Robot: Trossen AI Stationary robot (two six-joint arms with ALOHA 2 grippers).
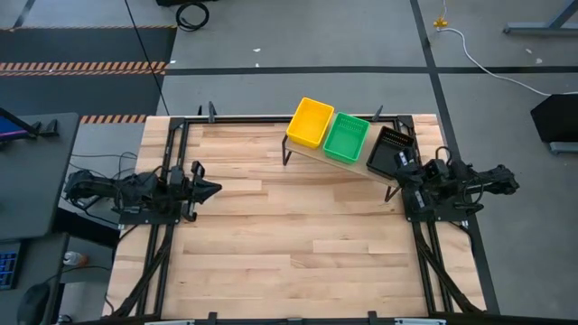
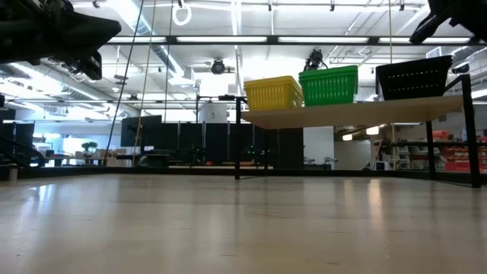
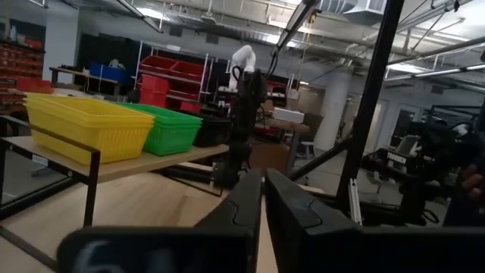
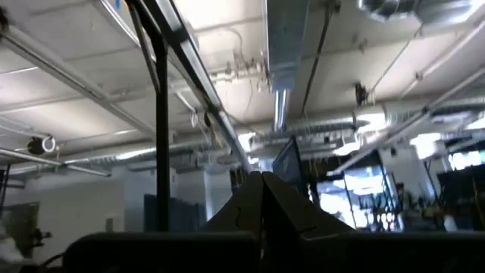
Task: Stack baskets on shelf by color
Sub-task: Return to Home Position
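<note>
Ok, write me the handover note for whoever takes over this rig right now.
Left gripper: shut, empty, at the left edge of the table.
Right gripper: shut, empty, at the right edge near the black baskets.
Shelf: yellow baskets, green baskets and black baskets side by side, sorted by color; the number per stack cannot be told.
Done: stacking looks complete.
Left: likely only parking both arms at home.
</note>
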